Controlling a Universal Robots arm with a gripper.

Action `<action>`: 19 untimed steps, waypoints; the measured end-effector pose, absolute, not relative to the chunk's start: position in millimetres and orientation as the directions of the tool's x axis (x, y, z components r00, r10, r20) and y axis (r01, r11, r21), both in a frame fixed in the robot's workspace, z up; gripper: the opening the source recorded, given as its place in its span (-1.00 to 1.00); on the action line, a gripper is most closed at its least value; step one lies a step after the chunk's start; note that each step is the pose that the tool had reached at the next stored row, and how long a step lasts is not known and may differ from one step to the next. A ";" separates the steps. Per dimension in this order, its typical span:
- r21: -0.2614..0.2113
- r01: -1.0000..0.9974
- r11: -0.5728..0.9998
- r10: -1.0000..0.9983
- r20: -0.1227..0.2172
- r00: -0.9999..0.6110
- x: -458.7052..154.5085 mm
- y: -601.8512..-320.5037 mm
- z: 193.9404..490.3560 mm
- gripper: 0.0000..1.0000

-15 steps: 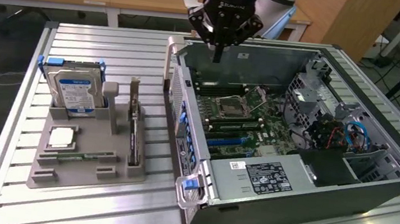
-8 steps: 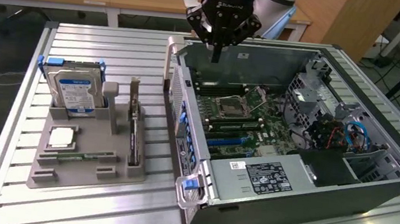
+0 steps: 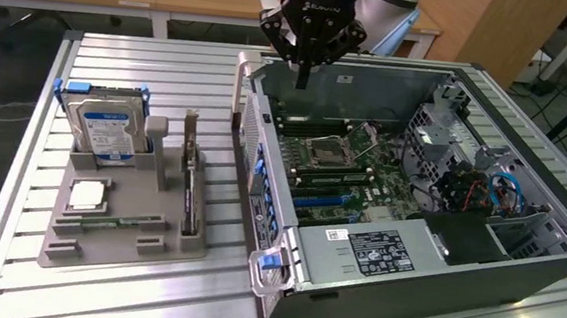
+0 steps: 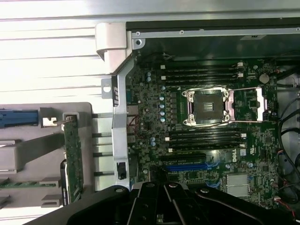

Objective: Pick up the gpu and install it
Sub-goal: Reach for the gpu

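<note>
Grey plastic holds the part you want. The gpu (image 3: 191, 189) stands on its long edge in a slot of the holder (image 3: 92, 245), on the exterior view's left of the open computer case (image 3: 443, 265). It sits just beside that case's side wall. The hard drive (image 3: 105, 127) stands upright in the same holder, near the card, with a grey post between them.

Your gripper (image 3: 302, 74) hangs over the inside of the case, above the edge of the motherboard (image 3: 357, 175) and well apart from the gpu. Its fingers are pressed together and hold nothing.

Here is what I'd watch for:

- **Closed fingers:** If they stay together, they would land on the card's top edge instead of straddling it. That could tip the card or jam it in its slot.
- **Tight space:** The post stands on one side of the card and the case wall on the other. A finger that goes down off-centre could catch either.
- **Thin card:** A grip far from the middle could let it swing.
- **Case wall:** The wall stands between the holder and the board, so a low carry would knock the card against it.
- **Blue slot (image 4: 185, 166):** I can't tell from the wrist view whether it is clear, because the gripper body hides part of that area.
</note>
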State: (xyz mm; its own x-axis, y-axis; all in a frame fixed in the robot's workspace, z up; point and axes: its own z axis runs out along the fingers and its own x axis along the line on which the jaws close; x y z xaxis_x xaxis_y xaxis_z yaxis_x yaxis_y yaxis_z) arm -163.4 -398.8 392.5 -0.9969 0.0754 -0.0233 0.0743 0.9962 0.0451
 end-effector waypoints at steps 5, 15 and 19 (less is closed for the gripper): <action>0.045 0.074 0.996 0.075 -0.023 -0.997 -166.2 -398.8 392.5 -0.79; 0.045 0.074 0.996 0.075 -0.023 -0.997 -168.1 -398.8 392.4 -0.79; 0.045 0.074 0.996 0.075 -0.023 -0.997 -169.3 -398.8 392.5 -0.79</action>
State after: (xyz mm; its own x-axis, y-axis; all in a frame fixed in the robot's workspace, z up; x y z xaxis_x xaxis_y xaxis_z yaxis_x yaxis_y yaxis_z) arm -169.3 -398.8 392.5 -0.9969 0.0754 -0.0233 0.0743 0.9962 0.0451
